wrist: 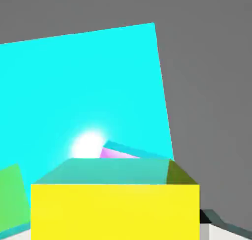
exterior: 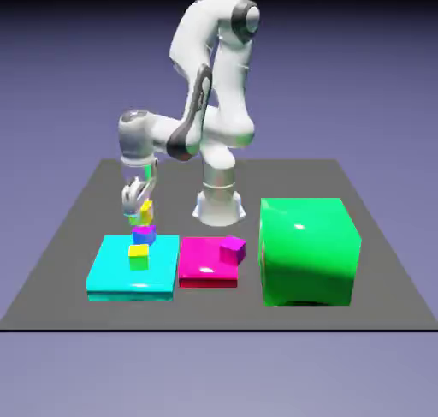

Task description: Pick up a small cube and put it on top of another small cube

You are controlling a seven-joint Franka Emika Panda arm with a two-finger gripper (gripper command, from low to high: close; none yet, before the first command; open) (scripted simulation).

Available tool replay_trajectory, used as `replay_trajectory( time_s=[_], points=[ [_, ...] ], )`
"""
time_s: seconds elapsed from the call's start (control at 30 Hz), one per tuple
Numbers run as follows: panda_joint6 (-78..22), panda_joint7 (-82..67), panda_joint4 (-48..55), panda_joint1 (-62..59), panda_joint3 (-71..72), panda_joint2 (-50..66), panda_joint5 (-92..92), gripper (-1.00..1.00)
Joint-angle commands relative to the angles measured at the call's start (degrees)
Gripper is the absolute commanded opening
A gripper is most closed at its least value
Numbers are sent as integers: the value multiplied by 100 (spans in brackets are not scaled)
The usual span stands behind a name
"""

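Carry step, nearly at the drop. On the exterior view's left, cyan slab (exterior: 133,270) on bench (exterior: 68,227), with a green-sided cube (exterior: 139,256) on its top. Claw (exterior: 137,203) above the slab's far edge, pinching yellow cube (exterior: 146,211); purple-topped cube (exterior: 144,234) right beneath, gap between them too small to judge. Hand view: yellow cube (wrist: 115,212) fills the bottom, a sliver of purple top (wrist: 118,154) beyond it. Further right, magenta slab (exterior: 205,265), then big green cube (exterior: 308,251). Next, probably: centre over purple top, lower, release gently.
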Motion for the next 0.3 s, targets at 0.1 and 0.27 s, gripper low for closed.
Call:
replay_trajectory(
  time_s=[0.1, 0.27],
  points=[
    [-498, -24, 79, 15, -8, -415, 31, 100],
    [-1555, -77, 247, 49, -27, -1304, 99, 100]
  ],
)
